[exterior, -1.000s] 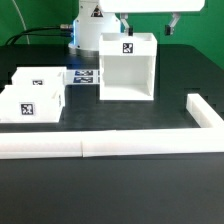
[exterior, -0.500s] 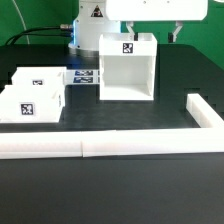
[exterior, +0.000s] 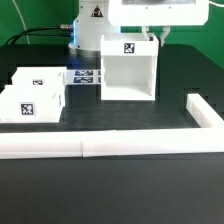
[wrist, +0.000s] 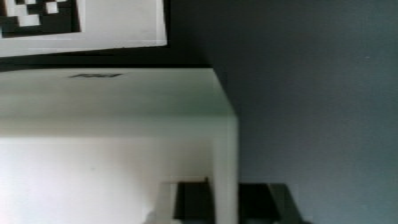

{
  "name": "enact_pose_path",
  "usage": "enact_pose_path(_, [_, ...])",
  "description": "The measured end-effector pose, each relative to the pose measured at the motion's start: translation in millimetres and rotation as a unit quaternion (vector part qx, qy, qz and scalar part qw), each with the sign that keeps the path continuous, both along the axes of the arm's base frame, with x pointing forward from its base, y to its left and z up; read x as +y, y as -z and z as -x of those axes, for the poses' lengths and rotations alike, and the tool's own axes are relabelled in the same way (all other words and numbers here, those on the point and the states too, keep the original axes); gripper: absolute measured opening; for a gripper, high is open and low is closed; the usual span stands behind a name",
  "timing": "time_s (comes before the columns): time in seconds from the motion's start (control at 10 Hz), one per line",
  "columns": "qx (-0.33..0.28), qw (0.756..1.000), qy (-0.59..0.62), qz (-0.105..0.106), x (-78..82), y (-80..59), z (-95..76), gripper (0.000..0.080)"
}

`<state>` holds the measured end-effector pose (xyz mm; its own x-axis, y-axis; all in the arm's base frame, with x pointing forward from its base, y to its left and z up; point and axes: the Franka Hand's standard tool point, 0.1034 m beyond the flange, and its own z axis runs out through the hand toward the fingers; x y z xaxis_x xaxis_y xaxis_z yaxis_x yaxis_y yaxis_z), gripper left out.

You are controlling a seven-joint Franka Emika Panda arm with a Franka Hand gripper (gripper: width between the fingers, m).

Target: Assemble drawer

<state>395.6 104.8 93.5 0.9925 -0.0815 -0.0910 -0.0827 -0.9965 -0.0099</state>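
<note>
The drawer's large white hollow case (exterior: 128,68) stands at the back middle of the table, with a tag on top. Its right side wall (wrist: 224,150) runs between my fingers. My gripper (exterior: 157,38) is down on that wall's top edge, one dark finger (wrist: 191,203) inside the case and the other outside. Both press against the wall with no gap showing. Two small white trays with tags lie on the exterior view's left, one in front (exterior: 30,105) and one behind it (exterior: 42,81).
The marker board (exterior: 87,76) lies flat between the trays and the case. Long low white border bars run along the front (exterior: 100,146) and up the exterior view's right (exterior: 204,112). The robot base (exterior: 88,28) stands behind the case.
My gripper has moved slightly to the exterior view's right and come down onto the case's right wall. The fingers now stand closer together. The case has shifted slightly to the exterior view's right; the trays have not moved.
</note>
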Motion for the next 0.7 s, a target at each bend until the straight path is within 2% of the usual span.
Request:
enact_pose_path(0.1, [0.0,1.0,0.0,0.0,-0.1,0.0,0.0,0.0036])
enact_pose_path(0.7, [0.001,1.0,-0.013,-0.002,-1.7,0.1,-4.0,0.0036])
